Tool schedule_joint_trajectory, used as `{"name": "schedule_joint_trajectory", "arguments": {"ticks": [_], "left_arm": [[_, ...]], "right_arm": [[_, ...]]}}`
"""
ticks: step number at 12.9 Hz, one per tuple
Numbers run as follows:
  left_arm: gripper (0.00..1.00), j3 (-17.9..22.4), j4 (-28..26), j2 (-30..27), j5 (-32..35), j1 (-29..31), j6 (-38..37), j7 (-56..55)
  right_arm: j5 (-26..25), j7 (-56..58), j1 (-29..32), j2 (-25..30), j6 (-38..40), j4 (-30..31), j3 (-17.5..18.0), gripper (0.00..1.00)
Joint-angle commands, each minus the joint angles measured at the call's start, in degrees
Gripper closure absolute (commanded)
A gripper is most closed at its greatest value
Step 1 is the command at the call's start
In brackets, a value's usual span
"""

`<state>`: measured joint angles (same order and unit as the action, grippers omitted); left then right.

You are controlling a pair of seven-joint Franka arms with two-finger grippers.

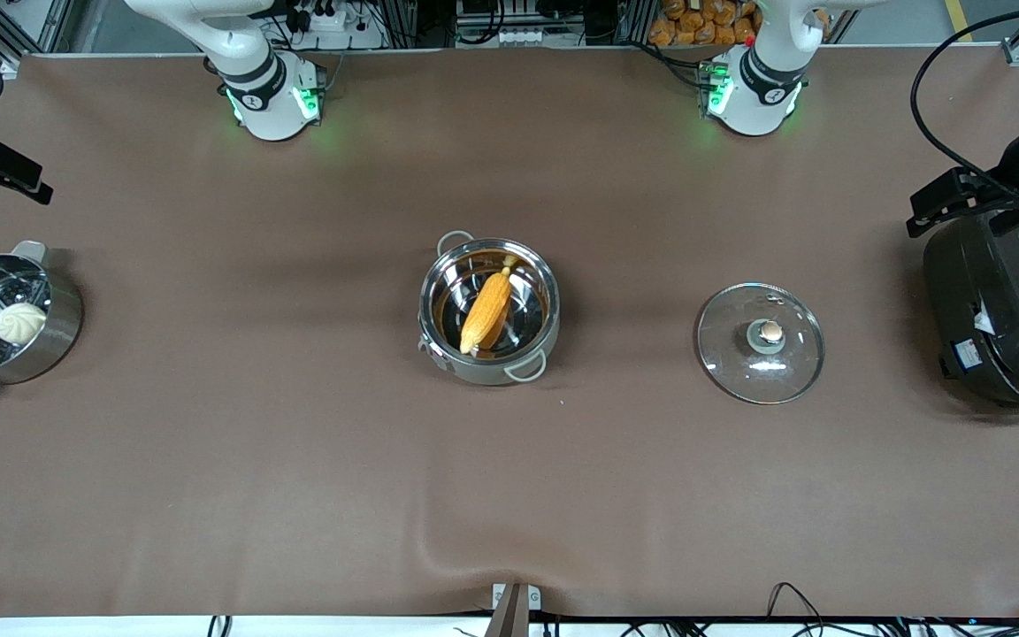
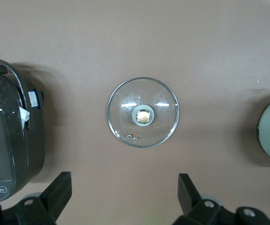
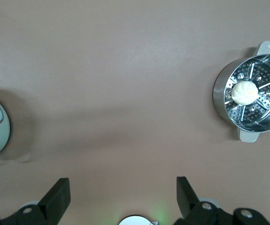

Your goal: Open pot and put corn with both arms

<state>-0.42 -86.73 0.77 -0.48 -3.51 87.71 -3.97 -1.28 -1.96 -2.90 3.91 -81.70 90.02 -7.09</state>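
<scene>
Here, the brown tabletop (image 1: 297, 495) carries four things in a loose row across its middle. A steel steamer pot (image 1: 5, 318) with a white bun (image 1: 20, 322) on its perforated insert sits at the edge of the table on the right arm's end, and a big black rice cooker (image 1: 1000, 323) sits at the edge on the left arm's end. The shiny stainless-steel pot (image 1: 489, 308) stands uncovered near the centre of the table, with the corn cob (image 1: 486, 310) lying inside it at a slant, its pale stem tip toward the edge where the arm bases stand. The glass lid (image 1: 761, 342), knob up, lies flat on the table between the pot and the rice cooker, well apart from both. Nothing stands between the pot and either arm's base. The left gripper (image 2: 124, 199) hangs high over the lid, fingers spread wide and empty, rice cooker and a sliver of pot showing at its view's margins. The right gripper (image 3: 123, 197) is likewise wide open and empty, up over bare cloth between the steamer pot and the pot.
</scene>
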Motion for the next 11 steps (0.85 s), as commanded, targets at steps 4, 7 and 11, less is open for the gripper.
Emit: {"name": "schedule_joint_trajectory", "arguments": {"ticks": [4,7,11], "left_arm": [[0.0,0.4,1.4,0.1,0.3,0.1,-3.0,1.2],[0.0,0.4,1.5,-0.1,0.6,0.1,-3.6,1.2],[0.0,0.5,2.9,0.1,0.8,0.0,-3.9,1.2]], "right_arm": [[0.8,0.0,0.1,0.2,-1.9,1.6,0.1,0.0],[0.8,0.0,-0.2,0.1,-3.2,2.1,0.1,0.0],[2.1,-0.1,-0.3,0.1,-3.4,2.4,0.1,0.0]]}}
